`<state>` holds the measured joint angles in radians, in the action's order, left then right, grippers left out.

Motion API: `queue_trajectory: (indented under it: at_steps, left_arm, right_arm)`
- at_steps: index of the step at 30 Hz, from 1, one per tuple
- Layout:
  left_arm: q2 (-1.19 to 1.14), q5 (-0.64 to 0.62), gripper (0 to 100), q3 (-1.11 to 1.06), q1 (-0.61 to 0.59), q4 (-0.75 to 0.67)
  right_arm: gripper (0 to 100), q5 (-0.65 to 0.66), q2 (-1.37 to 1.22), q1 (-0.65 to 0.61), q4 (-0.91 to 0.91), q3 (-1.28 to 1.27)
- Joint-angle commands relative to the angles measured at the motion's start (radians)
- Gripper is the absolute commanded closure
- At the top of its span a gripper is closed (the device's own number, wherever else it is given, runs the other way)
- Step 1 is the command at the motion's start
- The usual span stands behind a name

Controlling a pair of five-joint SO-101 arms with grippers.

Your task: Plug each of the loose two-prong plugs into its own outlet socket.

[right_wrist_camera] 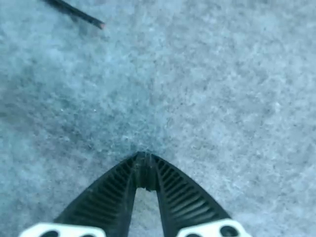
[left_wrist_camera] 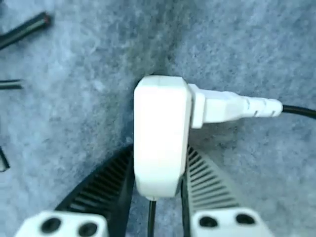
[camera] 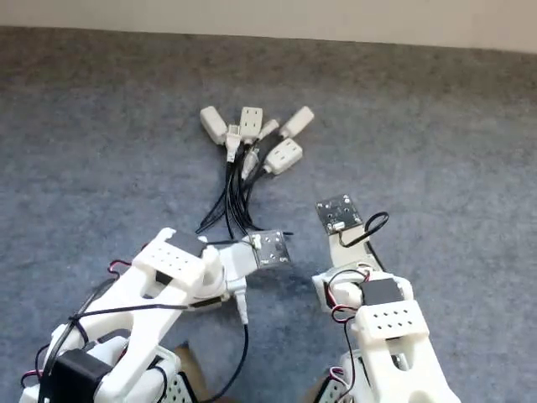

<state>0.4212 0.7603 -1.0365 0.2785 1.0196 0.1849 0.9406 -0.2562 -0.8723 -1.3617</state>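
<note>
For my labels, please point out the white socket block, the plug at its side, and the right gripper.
socket block (left_wrist_camera: 160,133): left wrist view, middle of its face.
plug (left_wrist_camera: 222,108): left wrist view, its white body.
right gripper (right_wrist_camera: 144,163): right wrist view, between fingertips.

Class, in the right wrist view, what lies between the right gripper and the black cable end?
Only bare grey carpet lies between the right gripper and the black cable end, as the right wrist view shows.

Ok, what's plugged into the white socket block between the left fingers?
A white plug sits against the side of the socket block, with its black cable trailing away. Its prongs are covered, so whether it is fully seated cannot be seen.
</note>
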Motion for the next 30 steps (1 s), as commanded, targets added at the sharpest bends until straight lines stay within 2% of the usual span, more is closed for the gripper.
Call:
queue_trajectory:
  at_steps: [1,6,8,10,18,24,30]
  left_arm:
    - [0.022,-0.014,100,0.131,-0.005,0.098]
    - [0.022,-0.017,100,0.278,-0.013,0.295]
    - [0.022,-0.038,100,0.358,-0.056,0.338]
    - [0.013,-0.061,100,0.455,-0.147,0.341]
    - [-0.045,0.011,100,0.750,-0.509,0.341]
    - [-0.403,-0.006,100,1.104,-0.694,0.342]
    - [-0.858,-0.068,100,1.659,-0.748,0.405]
  right_arm:
    - [99.3,0.011,0.013,-0.008,0.016,0.007]
    - [99.3,0.011,0.013,-0.010,0.016,0.007]
    - [99.3,0.011,0.013,-0.010,0.016,0.007]
    - [99.3,0.011,0.012,-0.010,0.015,0.007]
    - [99.3,0.009,0.012,-0.010,0.013,0.007]
    - [99.3,0.011,0.012,-0.010,0.013,0.007]
    - [99.3,0.011,0.012,-0.010,0.013,0.005]
